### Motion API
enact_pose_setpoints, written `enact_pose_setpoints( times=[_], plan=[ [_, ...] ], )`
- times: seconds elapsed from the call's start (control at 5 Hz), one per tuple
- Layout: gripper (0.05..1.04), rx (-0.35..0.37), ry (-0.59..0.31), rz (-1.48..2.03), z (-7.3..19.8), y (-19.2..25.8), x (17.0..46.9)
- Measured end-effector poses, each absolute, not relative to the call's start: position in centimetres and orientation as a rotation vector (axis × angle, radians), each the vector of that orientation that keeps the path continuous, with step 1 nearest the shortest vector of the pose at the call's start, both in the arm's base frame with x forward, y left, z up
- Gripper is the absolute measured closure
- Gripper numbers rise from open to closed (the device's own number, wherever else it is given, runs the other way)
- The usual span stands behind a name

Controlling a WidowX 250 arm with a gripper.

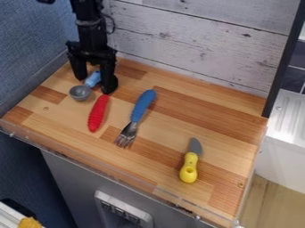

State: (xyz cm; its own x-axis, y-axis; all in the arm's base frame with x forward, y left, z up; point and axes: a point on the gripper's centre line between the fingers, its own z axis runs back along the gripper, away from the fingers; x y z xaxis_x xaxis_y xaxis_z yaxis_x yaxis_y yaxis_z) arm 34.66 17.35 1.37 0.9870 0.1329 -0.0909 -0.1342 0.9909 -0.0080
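Note:
The gripper (94, 83) hangs over the upper left of the wooden counter, its fingers apart. Between them lies the blue handle (93, 79) of a small scoop, with a visible gap beside it. The scoop's round grey bowl (80, 93) points toward the lower left. Just below the right finger is a red ribbed handle (98, 113); whether its upper end touches that finger, I cannot tell. A fork with a blue handle (143, 105) lies to the right, its metal tines (125, 136) toward the front.
Near the front right of the counter (161, 162) lies a small knife with a yellow handle (189, 168), blade pointing back. A whitewashed plank wall (196, 49) rises behind, and a dark upright post (286, 58) stands at the right. A clear rim runs along the front edge.

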Motion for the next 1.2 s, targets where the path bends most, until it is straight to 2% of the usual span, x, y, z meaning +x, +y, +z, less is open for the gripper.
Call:
enact_pose_setpoints(
  times=[0.2,0.6,0.8,1.2],
  plan=[
    [0.127,-0.010,0.078,0.160,0.83,17.17,34.21],
    [0.677,-0.010,0.080,0.075,1.06,17.17,34.06],
    [0.727,-0.002,0.082,0.015,1.14,17.31,34.12],
    [0.729,0.001,0.082,-0.001,1.17,17.44,34.11]
  ],
)
